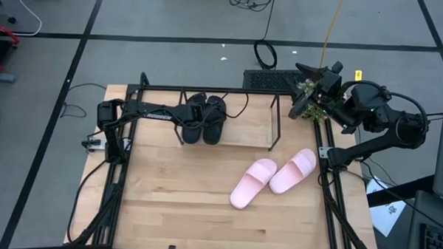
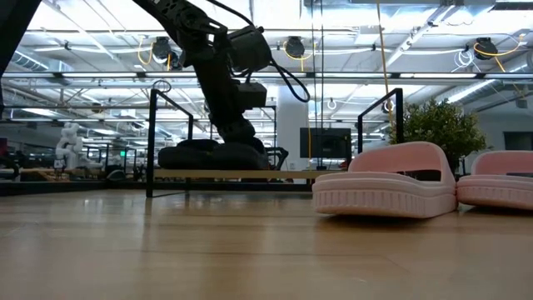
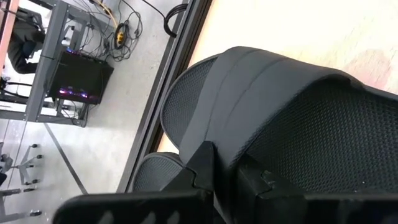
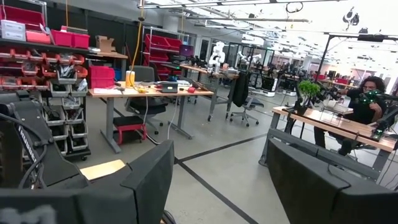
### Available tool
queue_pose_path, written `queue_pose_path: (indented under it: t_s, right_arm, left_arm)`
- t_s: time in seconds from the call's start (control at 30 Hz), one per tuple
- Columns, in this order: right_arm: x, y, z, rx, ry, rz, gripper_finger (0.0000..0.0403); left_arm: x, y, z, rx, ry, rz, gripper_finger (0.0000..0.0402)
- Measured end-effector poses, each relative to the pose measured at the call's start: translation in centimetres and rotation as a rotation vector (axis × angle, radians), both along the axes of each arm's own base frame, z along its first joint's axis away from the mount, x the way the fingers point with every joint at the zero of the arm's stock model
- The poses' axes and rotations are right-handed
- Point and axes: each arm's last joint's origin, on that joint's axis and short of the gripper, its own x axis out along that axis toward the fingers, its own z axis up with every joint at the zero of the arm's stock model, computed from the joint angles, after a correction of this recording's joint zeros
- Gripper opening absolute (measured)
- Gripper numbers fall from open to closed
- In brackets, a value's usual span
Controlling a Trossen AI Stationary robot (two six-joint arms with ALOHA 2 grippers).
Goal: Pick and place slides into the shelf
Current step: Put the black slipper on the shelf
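Note:
Two black slides lie side by side on the shelf's wooden board, at its left part; in the low view they sit on the board as a dark mound. My left gripper reaches over from the table's left and is shut on one of them, which fills the left wrist view. Two pink slides rest sole-down on the tabletop in front of the shelf's right end. My right gripper hovers open beyond the table's far right corner, holding nothing. My left gripper holds a black slide by its wide strap, at the strap's edge close to the sole, pinched between the two fingers. The fingers come at it slanting down from the table's left. The slide sits on the shelf board beside the other black slide.
The shelf's thin black rods stand along the far edge, with bare board to the right of the black slides. A small potted plant stands by the right gripper. Bare tabletop lies left of and nearer than the pink slides.

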Motion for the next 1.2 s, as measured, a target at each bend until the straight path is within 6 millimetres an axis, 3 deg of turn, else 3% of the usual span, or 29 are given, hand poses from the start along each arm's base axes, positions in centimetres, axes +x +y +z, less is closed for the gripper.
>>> queue_pose_path:
  t_s: [0.4, 0.83, 1.2]
  right_arm:
    - [0.0, 0.0, 0.0, 0.000, 0.000, 0.000, 0.0247]
    - [0.0, 0.0, 0.0, 0.000, 0.000, 0.000, 0.0247]
    - [0.0, 0.0, 0.0, 0.000, 0.000, 0.000, 0.0247]
  left_arm:
    - [0.0, -0.1, 0.0, -0.025, -0.011, -0.009, 0.0026]
    - [0.0, 0.0, 0.0, -0.026, -0.049, 0.044, 0.0132]
    - [0.6, 0.1, 1.1, -0.011, -0.078, 0.044, 0.0164]
